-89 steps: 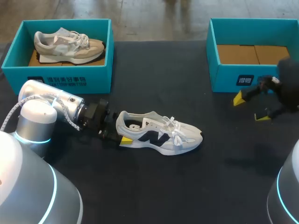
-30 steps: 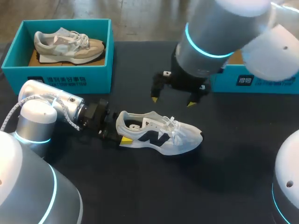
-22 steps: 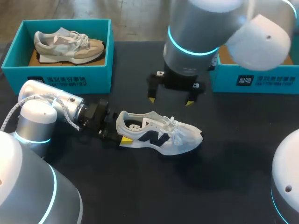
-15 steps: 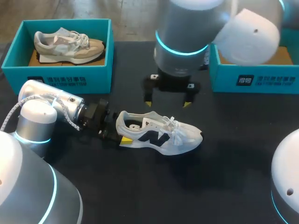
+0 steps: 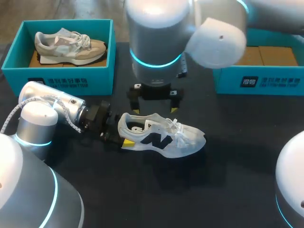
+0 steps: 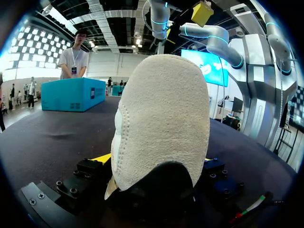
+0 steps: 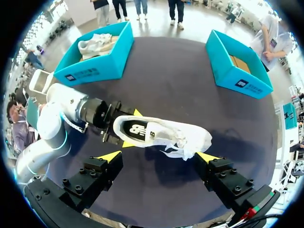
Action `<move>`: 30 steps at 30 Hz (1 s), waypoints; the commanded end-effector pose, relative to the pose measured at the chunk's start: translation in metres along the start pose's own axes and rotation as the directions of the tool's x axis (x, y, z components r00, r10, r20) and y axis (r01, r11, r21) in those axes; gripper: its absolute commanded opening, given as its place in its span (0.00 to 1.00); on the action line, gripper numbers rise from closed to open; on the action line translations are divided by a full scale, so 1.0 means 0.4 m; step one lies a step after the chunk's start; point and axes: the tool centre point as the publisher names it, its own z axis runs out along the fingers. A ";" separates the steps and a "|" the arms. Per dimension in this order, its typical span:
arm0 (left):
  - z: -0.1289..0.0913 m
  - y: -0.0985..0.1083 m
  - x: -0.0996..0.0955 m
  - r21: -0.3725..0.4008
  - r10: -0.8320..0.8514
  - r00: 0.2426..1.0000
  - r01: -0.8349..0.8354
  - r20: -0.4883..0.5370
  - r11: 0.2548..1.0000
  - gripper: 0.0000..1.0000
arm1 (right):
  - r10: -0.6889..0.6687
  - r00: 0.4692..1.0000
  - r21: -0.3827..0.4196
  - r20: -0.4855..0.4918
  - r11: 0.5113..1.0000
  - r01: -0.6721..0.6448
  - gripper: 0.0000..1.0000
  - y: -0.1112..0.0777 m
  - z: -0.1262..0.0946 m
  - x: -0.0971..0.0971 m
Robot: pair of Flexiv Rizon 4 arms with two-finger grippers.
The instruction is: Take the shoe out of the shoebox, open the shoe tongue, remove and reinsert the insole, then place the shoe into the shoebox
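At the heel of the white shoe (image 5: 164,135), left gripper (image 5: 121,138) is clamped, one yellow tip on each side. Right gripper (image 5: 154,110) hovers well above the shoe, fingers spread wide, holding nothing. Shoe stands on its sole on the black table (image 5: 223,180), toe toward the right arm's side, between left shoebox (image 5: 102,76), holding a beige shoe (image 5: 66,45), and right shoebox (image 5: 266,80), showing only cardboard.
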 end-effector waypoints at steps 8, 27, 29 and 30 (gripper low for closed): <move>-0.002 -0.002 0.000 -0.002 -0.001 1.000 0.001 0.000 1.000 0.00 | 0.001 0.972 0.015 0.234 1.000 -0.005 1.00 0.000 0.091 0.068; -0.002 -0.002 0.000 -0.002 -0.001 1.000 0.001 0.000 1.000 0.00 | 0.003 0.883 0.001 0.470 1.000 -0.004 1.00 0.000 0.192 0.083; -0.002 -0.002 0.000 -0.002 -0.001 1.000 0.001 0.000 1.000 0.00 | 0.010 0.879 0.000 0.476 1.000 -0.011 1.00 0.001 0.200 0.081; -0.002 -0.002 0.000 -0.002 -0.001 1.000 0.001 0.000 1.000 0.00 | 0.017 0.867 -0.006 0.499 1.000 -0.016 1.00 0.002 0.204 0.080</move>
